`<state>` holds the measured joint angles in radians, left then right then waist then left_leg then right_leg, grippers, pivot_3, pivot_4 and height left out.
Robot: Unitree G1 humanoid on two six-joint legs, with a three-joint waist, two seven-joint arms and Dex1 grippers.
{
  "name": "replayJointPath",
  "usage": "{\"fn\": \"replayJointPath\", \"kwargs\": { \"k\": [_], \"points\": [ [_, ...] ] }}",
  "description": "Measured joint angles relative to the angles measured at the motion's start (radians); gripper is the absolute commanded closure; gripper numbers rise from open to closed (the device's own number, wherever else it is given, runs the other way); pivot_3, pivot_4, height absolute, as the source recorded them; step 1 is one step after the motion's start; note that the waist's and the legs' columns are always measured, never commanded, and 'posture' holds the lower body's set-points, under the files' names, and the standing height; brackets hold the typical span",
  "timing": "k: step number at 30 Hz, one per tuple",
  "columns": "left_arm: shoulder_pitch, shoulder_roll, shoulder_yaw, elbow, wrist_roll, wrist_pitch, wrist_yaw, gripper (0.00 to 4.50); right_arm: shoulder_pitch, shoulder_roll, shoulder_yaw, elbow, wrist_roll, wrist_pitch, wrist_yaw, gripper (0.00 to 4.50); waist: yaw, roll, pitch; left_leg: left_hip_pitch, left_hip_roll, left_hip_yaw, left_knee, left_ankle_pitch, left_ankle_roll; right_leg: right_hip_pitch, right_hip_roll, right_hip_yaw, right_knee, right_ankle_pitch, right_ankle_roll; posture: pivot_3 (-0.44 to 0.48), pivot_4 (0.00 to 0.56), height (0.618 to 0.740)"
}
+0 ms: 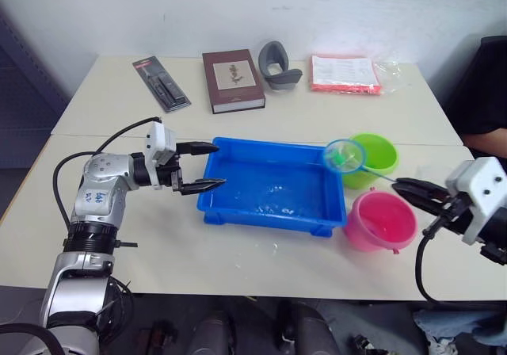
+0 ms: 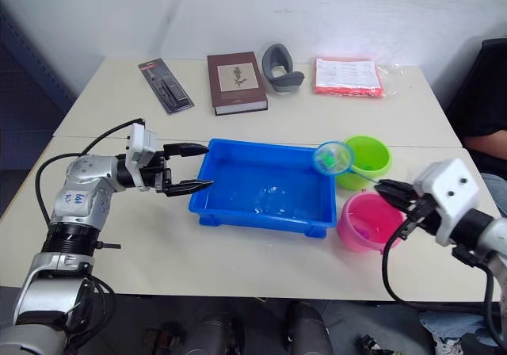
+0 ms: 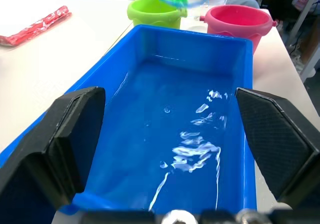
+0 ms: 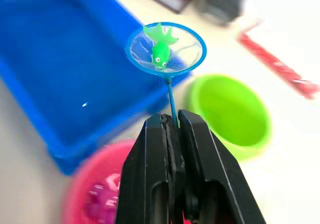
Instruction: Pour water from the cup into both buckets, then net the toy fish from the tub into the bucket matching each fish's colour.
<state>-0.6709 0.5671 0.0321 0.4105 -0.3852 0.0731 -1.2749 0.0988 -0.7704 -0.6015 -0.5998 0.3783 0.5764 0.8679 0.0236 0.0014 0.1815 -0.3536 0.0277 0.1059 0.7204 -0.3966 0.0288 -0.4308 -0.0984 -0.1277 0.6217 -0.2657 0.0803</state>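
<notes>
Your right gripper [image 4: 170,129] pinches the net's [image 4: 165,49] thin handle, round mesh hoop cradling a green fish [image 4: 160,51] above the blue tub's [image 1: 273,219] corner beside the green bucket [image 1: 372,158]. Pink bucket [image 1: 380,222] sits nearer. Your left gripper [image 1: 206,165] gapes empty at the tub's rippling water.

Jaws spread wide over blue tub [image 3: 150,49] of water, green bucket [image 3: 152,13], pink bucket [image 3: 237,19] beyond
</notes>
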Motion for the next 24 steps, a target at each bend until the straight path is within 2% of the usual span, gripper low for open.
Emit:
{"fn": "replayJointPath", "kwargs": {
  "k": [9, 16, 19, 24],
  "points": [
    [-0.023, -0.061, -0.030, 0.000, -0.001, 0.011, -0.016, 0.04, 0.054, 0.006, -0.072, 0.192, -0.167, -0.241, -0.096, 4.50, -0.001, 0.000, 0.000, 0.001, 0.000, 0.002, 0.000, 0.000, 0.000, 0.000, 0.001, 0.002, 0.000, 0.000, 0.000, 0.000, 0.150, 0.740],
    [-0.059, -0.112, -0.043, 0.024, -0.001, 0.005, -0.014, 0.04, 0.020, -0.060, 0.054, 0.355, -0.383, -0.494, -0.184, 4.50, -0.004, 0.000, 0.000, 0.002, 0.001, 0.003, -0.001, 0.000, 0.000, 0.000, 0.002, 0.004, 0.000, 0.000, 0.000, 0.000, 0.150, 0.740],
    [-0.059, -0.135, -0.046, 0.029, 0.001, -0.005, -0.005, 0.04, -0.019, -0.162, 0.145, 0.450, -0.561, -0.681, -0.272, 4.50, -0.006, 0.001, 0.000, 0.002, 0.001, 0.004, -0.001, 0.000, 0.000, 0.000, 0.002, 0.006, 0.000, 0.000, 0.000, 0.000, 0.150, 0.740],
    [-0.059, -0.180, -0.050, 0.031, 0.002, -0.021, 0.020, 0.04, -0.048, -0.340, 0.255, 0.604, -0.901, -0.978, -0.518, 4.50, 0.000, 0.003, 0.001, 0.002, 0.000, 0.004, -0.001, 0.001, -0.001, -0.001, 0.000, 0.009, 0.000, 0.000, 0.001, 0.000, 0.150, 0.740]
  ]
}}
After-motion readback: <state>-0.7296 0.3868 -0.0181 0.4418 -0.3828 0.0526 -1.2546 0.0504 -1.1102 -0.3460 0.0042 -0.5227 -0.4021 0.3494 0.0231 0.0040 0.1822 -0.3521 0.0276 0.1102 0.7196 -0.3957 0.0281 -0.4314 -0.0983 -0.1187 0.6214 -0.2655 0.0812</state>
